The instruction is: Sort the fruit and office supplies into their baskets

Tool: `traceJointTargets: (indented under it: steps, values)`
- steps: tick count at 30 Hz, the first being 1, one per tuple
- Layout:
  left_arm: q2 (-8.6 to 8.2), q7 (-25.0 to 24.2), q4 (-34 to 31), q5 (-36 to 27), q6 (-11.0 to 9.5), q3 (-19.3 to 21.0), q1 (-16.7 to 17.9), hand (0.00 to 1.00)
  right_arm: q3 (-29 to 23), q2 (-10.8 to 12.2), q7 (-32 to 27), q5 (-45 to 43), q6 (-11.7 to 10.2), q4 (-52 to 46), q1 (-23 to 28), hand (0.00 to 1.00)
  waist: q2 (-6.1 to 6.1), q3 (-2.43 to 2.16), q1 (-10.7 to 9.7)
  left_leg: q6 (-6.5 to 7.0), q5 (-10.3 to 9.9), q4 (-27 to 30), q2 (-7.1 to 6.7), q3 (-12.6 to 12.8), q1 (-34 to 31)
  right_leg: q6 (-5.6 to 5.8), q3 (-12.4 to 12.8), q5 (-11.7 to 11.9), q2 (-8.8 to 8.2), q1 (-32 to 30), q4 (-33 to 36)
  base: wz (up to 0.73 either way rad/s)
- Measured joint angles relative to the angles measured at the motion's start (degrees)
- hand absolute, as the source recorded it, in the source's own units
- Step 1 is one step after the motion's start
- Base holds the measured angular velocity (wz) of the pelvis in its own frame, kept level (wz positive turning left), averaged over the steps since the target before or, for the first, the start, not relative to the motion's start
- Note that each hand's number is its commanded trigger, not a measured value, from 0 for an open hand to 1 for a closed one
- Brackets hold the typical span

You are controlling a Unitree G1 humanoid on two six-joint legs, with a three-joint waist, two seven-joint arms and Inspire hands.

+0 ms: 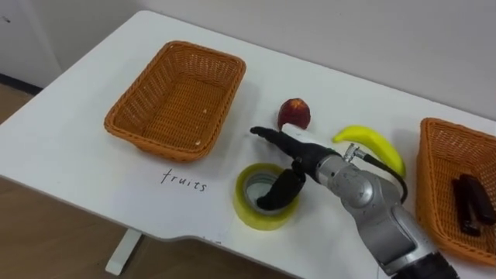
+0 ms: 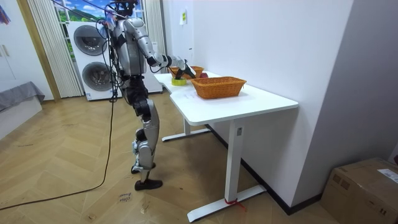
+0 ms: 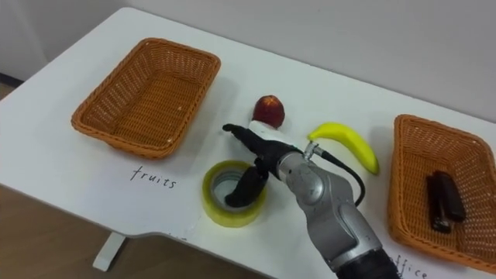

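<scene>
Down at lower middle of the frame, the right hand (image 1: 298, 155) hangs over the tape roll (image 1: 246, 208) on the table (image 1: 70, 155), fingers stretched out, thumb dipped into its hole, so I'd guess the pick is just starting. Next it has to pinch the roll's wall and carry it to the right basket (image 1: 422, 186), cut off at the edge. Can't tell if the thumb touches yet.

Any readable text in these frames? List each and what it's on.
"fruits": handwritten on the table, in front of the left basket.
Writing on the table by the right basket: partly cut off at the picture's edge, reads "office".
Too small to read: the sheet on the wall.
</scene>
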Motion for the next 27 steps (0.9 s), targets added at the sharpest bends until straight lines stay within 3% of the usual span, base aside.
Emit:
traceJointTargets:
  steps: [13, 27]
  values:
    - [0.42, -0.93, 0.08, -0.01, -0.03, 0.04, -0.70, 0.00, 0.23, 0.05, 0.16, -3.50, 0.07, 0.38, -2.00, 1.00, -0.43, -0.28, 1.49, 0.01, 0.04, -0.27, 0.06, -0.12, 0.54, 0.00, 0.03, 0.00, 0.12, 0.12, -0.21, 0.00]
    - [1.23, -0.94, 0.08, -0.05, -0.30, 0.00, -0.99, 0.00, 0.55, 0.24, 2.56, -3.77, 0.04, 0.30, -2.00, 1.00, -1.55, -0.03, 1.30, -0.01, 0.05, -0.39, 0.07, -0.02, 0.38, 0.01, 0.23, 0.00, 0.15, 0.22, -0.20, 0.00]
